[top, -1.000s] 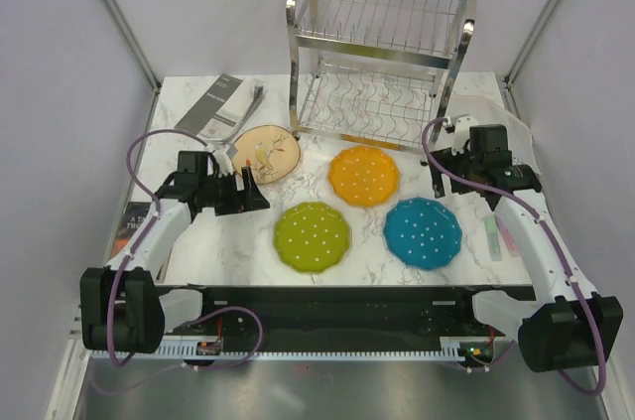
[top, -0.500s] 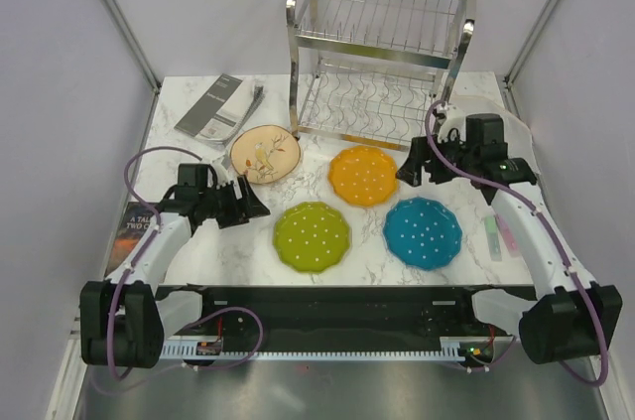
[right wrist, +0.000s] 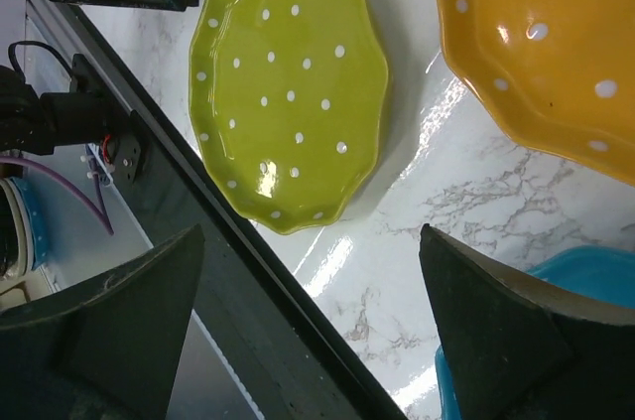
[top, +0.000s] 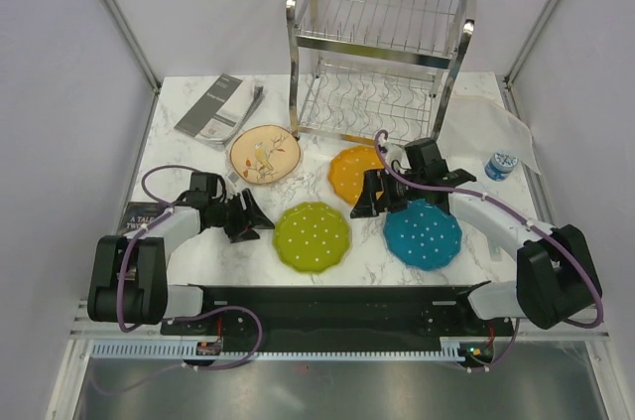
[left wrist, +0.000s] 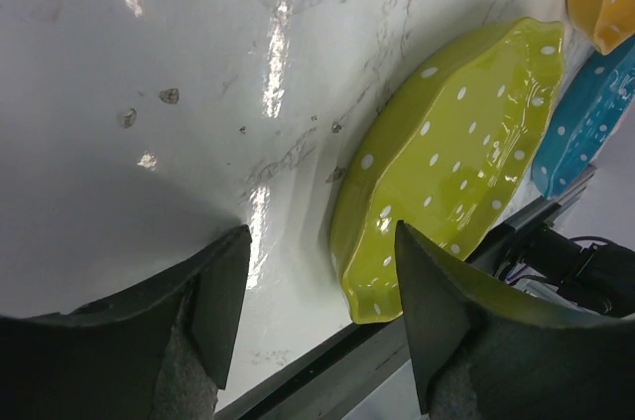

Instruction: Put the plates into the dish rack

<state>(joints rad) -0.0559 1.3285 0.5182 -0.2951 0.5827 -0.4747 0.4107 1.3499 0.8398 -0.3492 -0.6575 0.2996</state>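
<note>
Marble surface [top: 317, 150] holds the green plate [top: 312, 233]; left claw [top: 260, 221] sits left of it, right claw [top: 363, 199] right (both open, holding nothing).

The left gripper [top: 262, 217] has withdrawn from beside the tan plate [top: 264, 153] and now sits low, just left of the green plate [top: 312, 233]. The right gripper [top: 365, 197] has swung in from far right of the green plate to just beyond its right-rear rim. This exposes a blue-and-white object [top: 499, 164] far right.
</note>
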